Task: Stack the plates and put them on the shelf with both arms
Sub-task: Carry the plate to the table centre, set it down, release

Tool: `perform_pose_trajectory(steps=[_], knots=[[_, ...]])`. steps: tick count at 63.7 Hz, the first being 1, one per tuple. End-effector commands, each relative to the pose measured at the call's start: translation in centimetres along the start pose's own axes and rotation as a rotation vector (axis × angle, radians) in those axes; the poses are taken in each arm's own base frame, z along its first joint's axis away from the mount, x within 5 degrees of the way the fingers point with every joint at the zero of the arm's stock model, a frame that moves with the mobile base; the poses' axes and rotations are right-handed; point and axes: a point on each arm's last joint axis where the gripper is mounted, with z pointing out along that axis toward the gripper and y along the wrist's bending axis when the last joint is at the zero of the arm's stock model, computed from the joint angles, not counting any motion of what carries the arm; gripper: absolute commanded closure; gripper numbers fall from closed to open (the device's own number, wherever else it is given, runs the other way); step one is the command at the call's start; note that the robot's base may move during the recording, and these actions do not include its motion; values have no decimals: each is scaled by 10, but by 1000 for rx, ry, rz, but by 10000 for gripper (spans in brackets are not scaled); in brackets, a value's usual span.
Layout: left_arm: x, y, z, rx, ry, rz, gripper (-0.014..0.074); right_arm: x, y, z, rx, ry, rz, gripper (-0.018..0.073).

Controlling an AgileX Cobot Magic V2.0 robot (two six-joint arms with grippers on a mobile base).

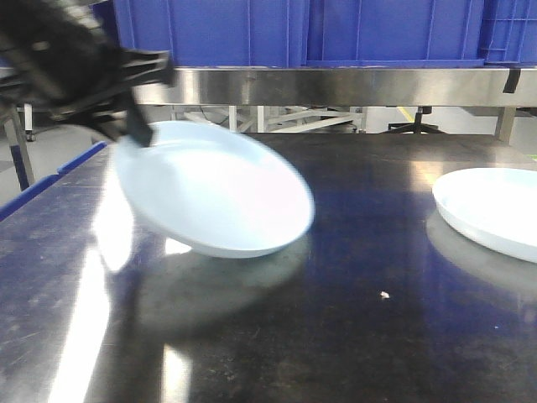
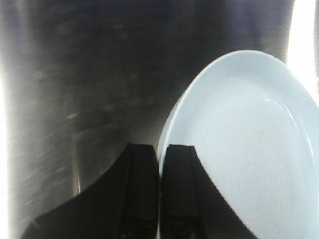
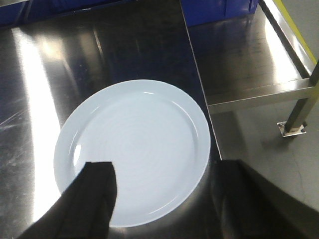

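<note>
A pale bluish-white plate [image 1: 214, 189] hangs tilted above the steel table, its lower edge just off the surface. My left gripper [image 1: 134, 130] is shut on its upper left rim; in the left wrist view the gripper [image 2: 160, 159] has the plate [image 2: 249, 159] rim pinched between both black fingers. The second plate [image 1: 491, 210] lies flat at the table's right edge. In the right wrist view that plate [image 3: 132, 149] sits below my right gripper [image 3: 162, 169], which is open, one finger over the plate, the other past its right rim.
Blue plastic crates [image 1: 302, 29] stand on a steel shelf [image 1: 336, 84] behind the table. The table's right edge [image 3: 199, 84] drops to a lower steel shelf [image 3: 249, 64] and the floor. A small crumb [image 1: 384, 295] lies on the tabletop.
</note>
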Motion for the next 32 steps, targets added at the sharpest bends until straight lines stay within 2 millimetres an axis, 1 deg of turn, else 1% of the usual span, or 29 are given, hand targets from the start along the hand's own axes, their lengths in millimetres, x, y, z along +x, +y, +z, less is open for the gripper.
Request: perform_pose_trajectory(steps=[1,10,17,23,24,32], knots=[[-28,-22,-11,60,-139,7,496,-18,4,-5,-22,-105,-22,41],[-43,-40,10,90,-127,25,496,-18,4,-5,-22,-105,-22,41],[-52,-51,29,104,-108,37,496,-18,4,-5,-22,-104,-22,41],[-59,-58,42,111,-95,45,496,-18,4,-5,-22,-104,-22,41],[-59,-58,46,110,-88,45,496,-18,4,-5,-22,-104,-22,41],[-63,-59,59,109,-72,46,496,-18,4,-5,-22,-103,-22,41]])
